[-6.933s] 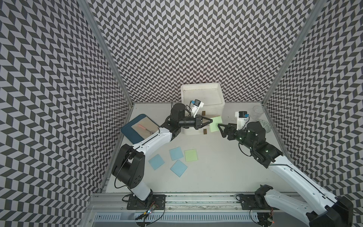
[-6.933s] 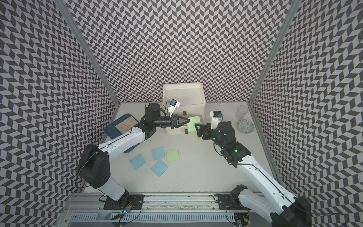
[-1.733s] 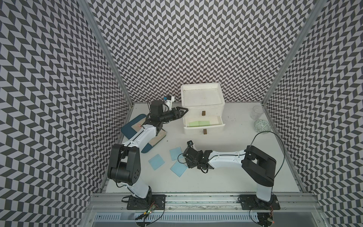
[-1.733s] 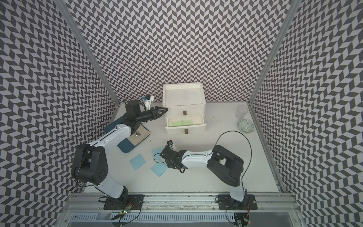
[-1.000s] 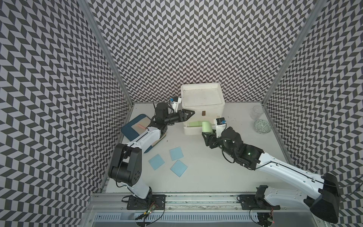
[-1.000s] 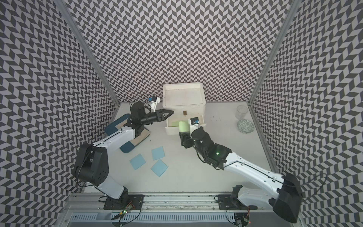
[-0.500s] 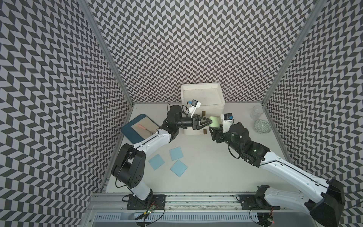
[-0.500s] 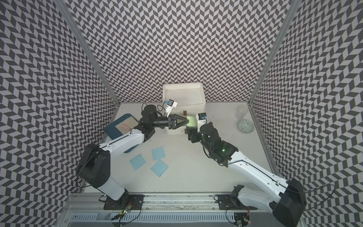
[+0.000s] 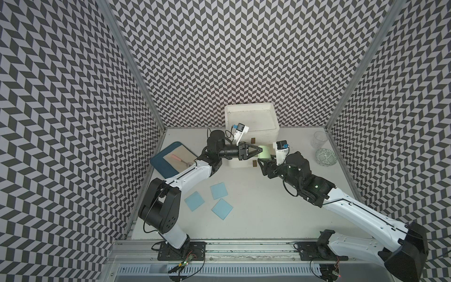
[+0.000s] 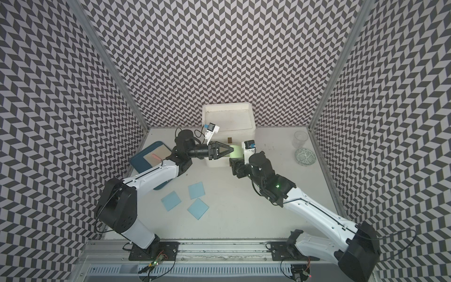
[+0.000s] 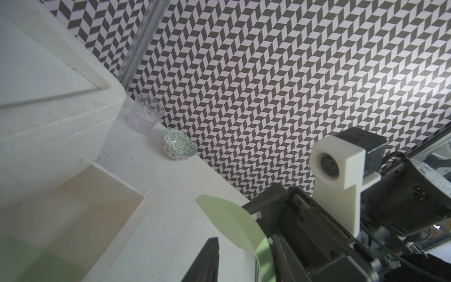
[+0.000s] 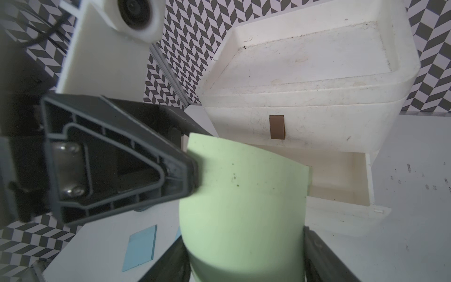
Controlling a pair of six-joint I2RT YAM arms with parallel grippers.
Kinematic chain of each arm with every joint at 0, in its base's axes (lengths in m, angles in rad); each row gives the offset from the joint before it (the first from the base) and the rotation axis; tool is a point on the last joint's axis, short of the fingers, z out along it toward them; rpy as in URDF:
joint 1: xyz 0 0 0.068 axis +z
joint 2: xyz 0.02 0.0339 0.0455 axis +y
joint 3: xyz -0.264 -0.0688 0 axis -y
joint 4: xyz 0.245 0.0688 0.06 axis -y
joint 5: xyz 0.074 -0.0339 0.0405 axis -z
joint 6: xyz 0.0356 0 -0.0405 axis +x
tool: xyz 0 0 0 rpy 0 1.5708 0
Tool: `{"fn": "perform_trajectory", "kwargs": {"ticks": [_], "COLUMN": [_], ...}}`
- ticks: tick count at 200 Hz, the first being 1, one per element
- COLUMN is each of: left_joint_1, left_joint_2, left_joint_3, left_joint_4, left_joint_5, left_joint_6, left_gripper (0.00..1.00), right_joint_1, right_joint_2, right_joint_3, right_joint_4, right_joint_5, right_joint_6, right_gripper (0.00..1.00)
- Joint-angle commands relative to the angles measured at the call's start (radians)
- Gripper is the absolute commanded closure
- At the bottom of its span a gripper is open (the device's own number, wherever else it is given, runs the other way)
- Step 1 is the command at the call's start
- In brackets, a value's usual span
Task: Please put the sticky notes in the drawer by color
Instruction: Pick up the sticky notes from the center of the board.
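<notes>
Your right gripper (image 12: 244,261) holds the thin light green sticky note (image 12: 244,195) bowed between wide-set jaws. Your left gripper (image 9: 258,152) is closing on its free edge, jaws about a third open, above the open drawer (image 12: 368,175) of the white plastic three-drawer box (image 12: 317,122) at the table (image 9: 268,207)'s far edge.

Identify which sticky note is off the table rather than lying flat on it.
The light green sticky note, curled and held near the drawer by the right gripper; the three blue notes lie flat on the table.
</notes>
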Motion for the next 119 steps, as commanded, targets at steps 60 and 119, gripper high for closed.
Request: {"fn": "perform_trajectory", "kwargs": {"ticks": [60,119], "left_joint_1": [0.044,0.100], "left_joint_2": [-0.010,-0.013], "left_joint_3": [0.012,-0.013], "left_joint_4": [0.010,0.139], "left_joint_5": [-0.012,0.031], "left_joint_6": [0.001,-0.096], "left_gripper": [0.92,0.94], "right_joint_1": [-0.024,-0.386], "right_joint_2": [-0.039,-0.076], "right_joint_3": [0.008,-0.082], "right_joint_4": [0.002,0.136], "right_joint_5": [-0.011,-0.705], "right_joint_6": [0.013,0.179], "right_gripper": [0.12,0.10]}}
